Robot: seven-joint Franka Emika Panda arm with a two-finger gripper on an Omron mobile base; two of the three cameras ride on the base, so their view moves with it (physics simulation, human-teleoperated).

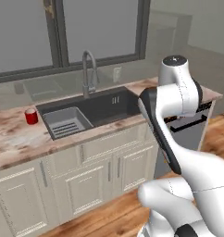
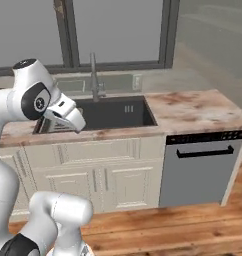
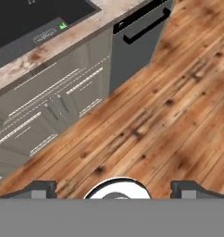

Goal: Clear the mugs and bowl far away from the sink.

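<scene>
A small red mug (image 1: 31, 116) stands on the marble counter (image 1: 12, 139), just left of the dark sink (image 1: 97, 109). The sink holds a light grey slotted drainer insert (image 1: 66, 122), and a tall curved faucet (image 1: 89, 69) rises behind it. In the right base view my hand (image 2: 70, 116) hovers in front of the sink's (image 2: 115, 112) left part, well above the floor. The hand view looks down at the cabinets and the wooden floor. There my gripper (image 3: 114, 187) is open, with nothing between its widely spread fingertips (image 3: 40, 187). The bowl is out of view.
A dishwasher (image 2: 200, 167) with a dark handle sits under the counter to the right of the sink. White cabinet doors (image 2: 93, 180) run below the sink. A window (image 1: 63, 32) spans the wall behind the faucet. Bare counter (image 2: 193, 110) lies to the right of the sink.
</scene>
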